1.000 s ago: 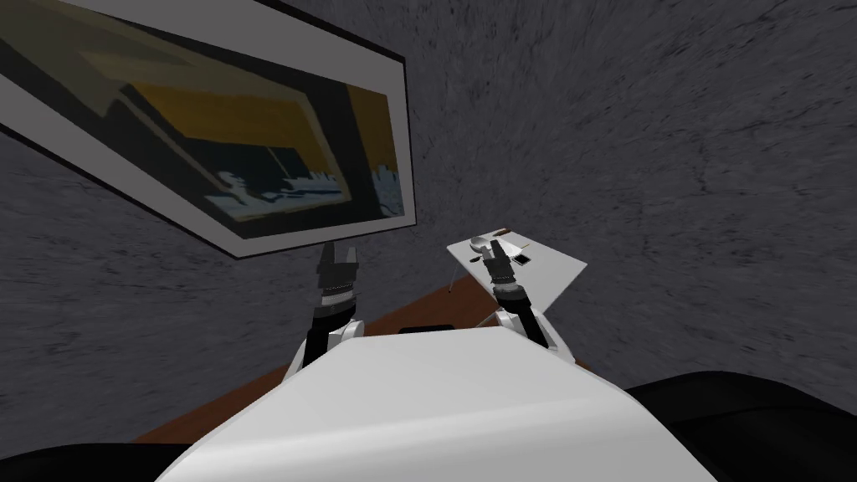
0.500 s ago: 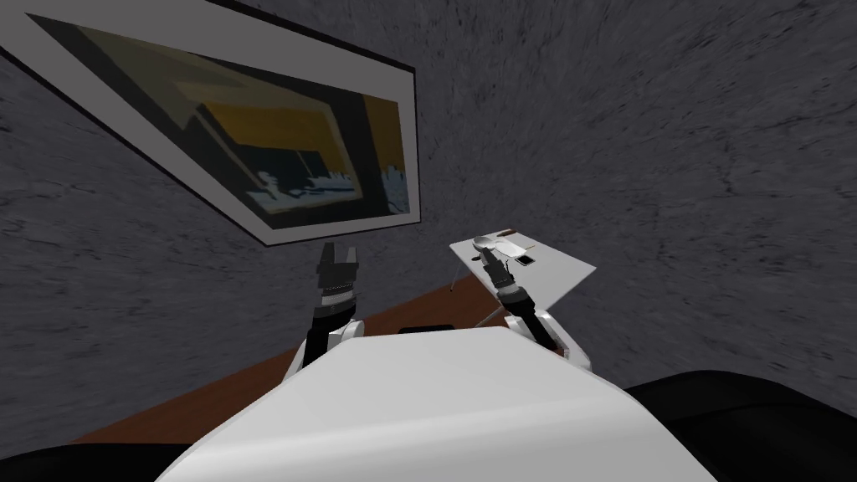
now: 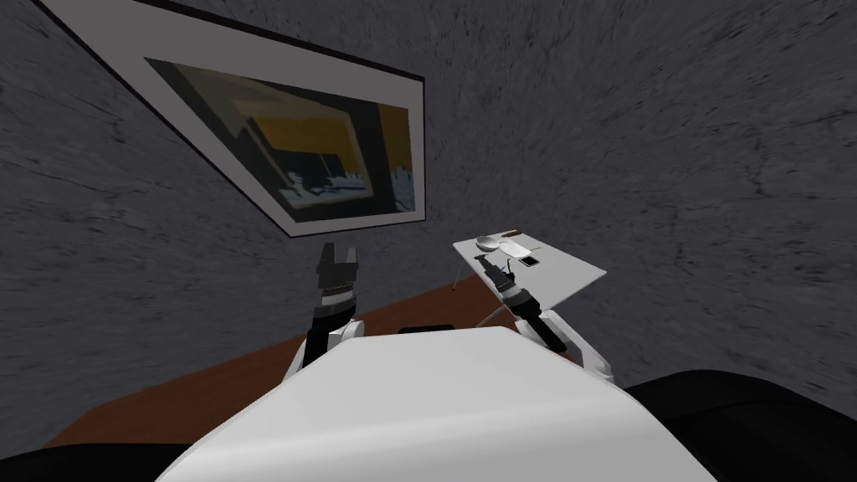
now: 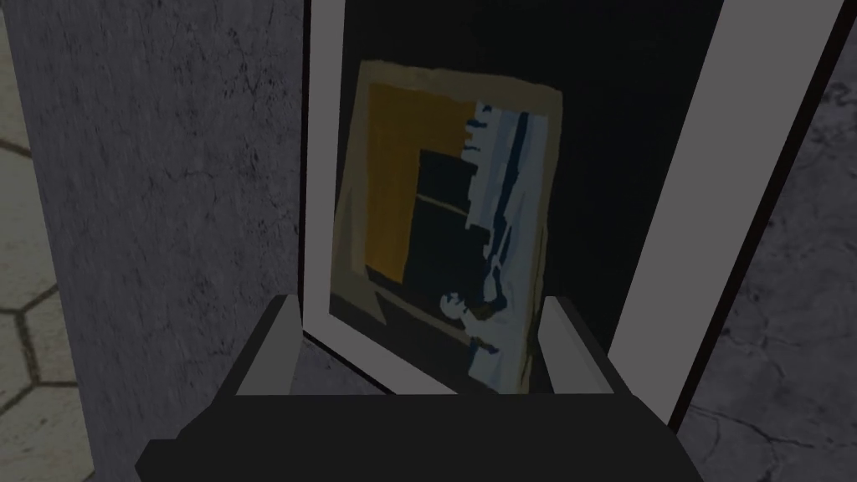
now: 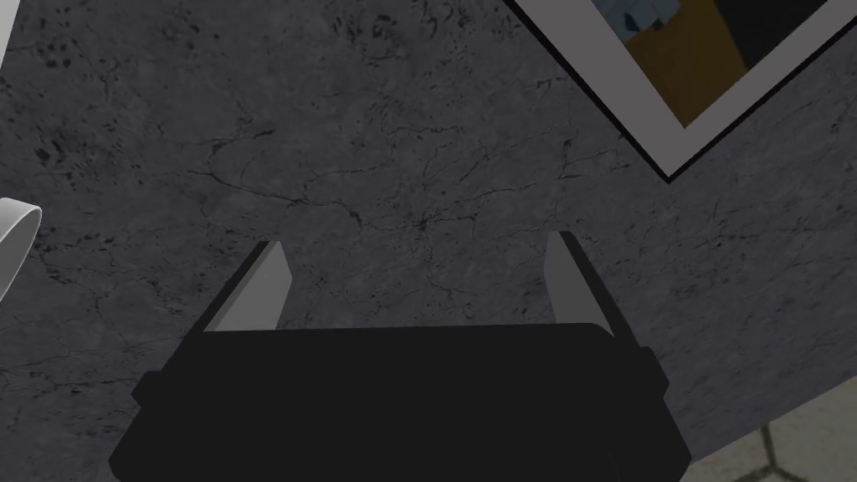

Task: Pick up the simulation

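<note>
A small white table (image 3: 573,272) stands to my right against the dark wall. It carries a pale bowl (image 3: 485,243), a flat white piece (image 3: 514,248), a small black square (image 3: 528,261) and a thin brown stick (image 3: 509,233). I cannot tell which of these the task means. My right gripper (image 3: 486,264) hovers at the table's near left edge, just short of the bowl. Its fingers stand open and empty (image 5: 416,243), with a white curved rim (image 5: 17,230) beside them. My left gripper (image 3: 337,251) is raised below the picture, open and empty (image 4: 418,305).
A large framed picture (image 3: 335,159) hangs on the dark grey stone wall (image 3: 653,125), just above my left gripper. A reddish-brown strip (image 3: 251,376) runs along the foot of the wall. Black areas lie at the lower corners.
My head view has turned, so the picture and table sit differently in it. My right gripper has drawn back a little toward the table's near edge. The left arm has held still.
</note>
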Robot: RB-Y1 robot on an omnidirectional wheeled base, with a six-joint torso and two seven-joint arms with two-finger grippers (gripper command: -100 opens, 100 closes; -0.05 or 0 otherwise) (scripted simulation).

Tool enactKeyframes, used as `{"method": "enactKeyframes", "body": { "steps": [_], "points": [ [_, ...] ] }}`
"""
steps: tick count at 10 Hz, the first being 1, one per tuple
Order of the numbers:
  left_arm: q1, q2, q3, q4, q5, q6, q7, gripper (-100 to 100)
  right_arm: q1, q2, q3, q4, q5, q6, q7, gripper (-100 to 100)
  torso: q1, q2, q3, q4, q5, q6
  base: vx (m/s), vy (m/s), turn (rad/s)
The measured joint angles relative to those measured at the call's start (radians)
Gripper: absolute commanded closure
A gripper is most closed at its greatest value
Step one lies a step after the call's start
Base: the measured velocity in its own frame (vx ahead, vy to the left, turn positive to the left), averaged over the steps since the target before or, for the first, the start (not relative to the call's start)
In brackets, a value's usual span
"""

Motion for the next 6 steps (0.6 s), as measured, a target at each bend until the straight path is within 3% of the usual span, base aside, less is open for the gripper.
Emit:
{"method": "enactKeyframes", "body": {
  "steps": [6],
  "points": [
    [0.0, 0.0, 0.0, 0.0, 0.0, 0.0, 0.0, 0, 0.04, -0.178, -0.014, 0.058, 0.162, 0.055, -0.036, -100, -0.001, -0.001, 0.0, 0.0, 0.0, 0.0, -0.064, -0.017, 0.134]
  ]
}}
